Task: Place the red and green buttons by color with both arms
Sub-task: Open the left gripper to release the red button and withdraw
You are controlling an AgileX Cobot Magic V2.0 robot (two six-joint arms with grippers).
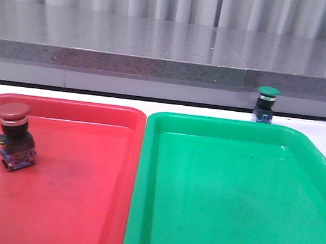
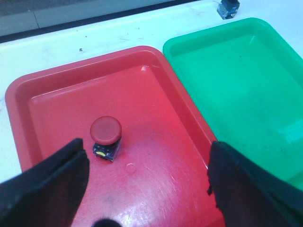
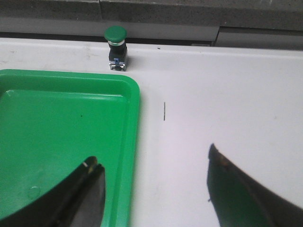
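Observation:
The red button (image 1: 14, 136) (image 2: 106, 136) stands inside the red tray (image 1: 78, 207) (image 2: 156, 179), toward its left side, slightly tilted. The green button (image 1: 266, 104) (image 3: 116, 47) stands upright on the white table beyond the far rim of the green tray (image 1: 234, 217) (image 3: 57, 142) (image 2: 246, 90). My left gripper (image 2: 147, 151) hangs open above the red tray, the red button just beyond its fingers, nothing held. Over the green tray's right rim and the bare table my right gripper (image 3: 154, 158) is open and empty, well short of the green button. Neither arm shows in the front view.
The two trays lie side by side, touching, on a white table (image 3: 227, 94). A grey stone ledge (image 1: 162, 43) runs along the back, close behind the green button. A small dark mark (image 3: 164, 111) lies on the table right of the green tray.

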